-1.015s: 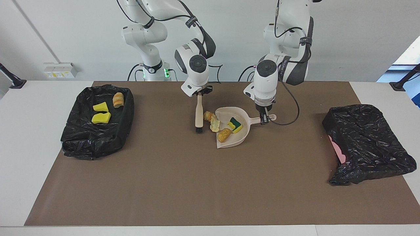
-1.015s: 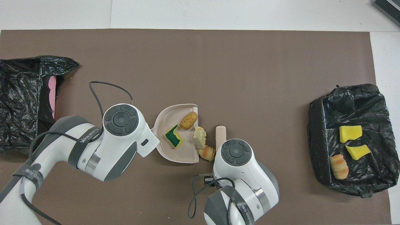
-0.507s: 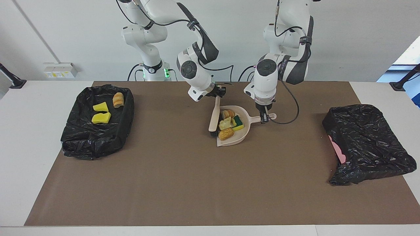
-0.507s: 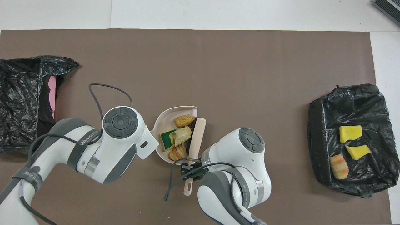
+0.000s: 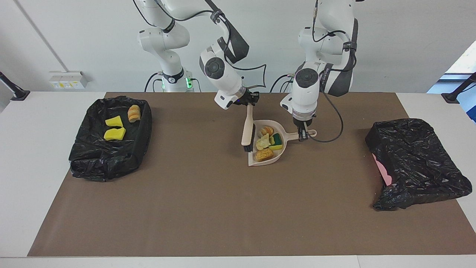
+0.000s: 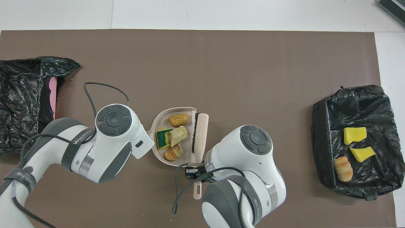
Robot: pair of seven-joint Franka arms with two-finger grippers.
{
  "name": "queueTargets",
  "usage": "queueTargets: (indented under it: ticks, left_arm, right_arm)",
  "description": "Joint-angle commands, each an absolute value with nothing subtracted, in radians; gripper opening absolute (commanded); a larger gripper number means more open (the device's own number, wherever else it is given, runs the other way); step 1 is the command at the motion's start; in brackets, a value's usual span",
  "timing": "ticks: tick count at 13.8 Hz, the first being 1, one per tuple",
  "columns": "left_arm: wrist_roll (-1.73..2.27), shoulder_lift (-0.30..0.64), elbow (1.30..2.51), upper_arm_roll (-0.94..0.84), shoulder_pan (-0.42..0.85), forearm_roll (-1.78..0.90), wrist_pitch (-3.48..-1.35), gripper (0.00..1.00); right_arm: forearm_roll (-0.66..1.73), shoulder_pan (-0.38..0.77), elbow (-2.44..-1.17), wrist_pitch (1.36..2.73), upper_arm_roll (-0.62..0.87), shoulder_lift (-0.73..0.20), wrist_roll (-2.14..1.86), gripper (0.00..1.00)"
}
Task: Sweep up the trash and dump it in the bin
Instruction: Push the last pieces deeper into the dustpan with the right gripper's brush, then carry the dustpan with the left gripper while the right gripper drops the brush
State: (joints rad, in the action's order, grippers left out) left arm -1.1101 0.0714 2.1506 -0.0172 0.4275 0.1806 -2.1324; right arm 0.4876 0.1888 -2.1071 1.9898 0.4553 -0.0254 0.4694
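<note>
Sweeping looks finished: the trash (image 5: 268,142) sits in the dustpan (image 5: 275,156), its handle pinched by the left gripper (image 5: 302,136), while the right gripper (image 5: 250,101) clamps the brush (image 5: 247,132) at its mouth; next, carrying it level to a bin (image 5: 416,162).

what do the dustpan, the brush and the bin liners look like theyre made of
Dustpan: probably moulded plastic, smooth matte beige with a thin raised rim.
Brush: the beige handle looks like the same plastic; the dark bristles could be synthetic, though that is unclear.
Bin liners: thin plastic film, glossy black and crinkled, with folds that catch the light.
</note>
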Motion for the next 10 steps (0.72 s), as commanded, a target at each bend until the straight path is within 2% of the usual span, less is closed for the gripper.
queueTargets:
  ticks: [1,3,5,10]
  left_arm:
    - [-1.181,0.037,2.155,-0.021,0.365,0.184,-2.132,0.00]
    - [-1.228,0.028,2.120,-0.020,0.338,0.138,-2.091,0.00]
    - [-1.299,-0.009,2.089,-0.020,0.284,0.095,-2.059,0.00]
    - [-1.466,-0.038,1.956,-0.014,0.108,0.020,-1.927,0.00]
  right_arm:
    - [0.397,0.134,-2.123,1.843,0.460,0.081,0.512,0.00]
    - [0.358,0.135,-2.137,1.758,0.463,0.116,0.547,0.00]
    - [0.368,0.144,-2.195,1.732,0.471,0.165,0.566,0.00]
    - [0.400,0.297,-2.259,1.833,0.472,0.123,0.670,0.00]
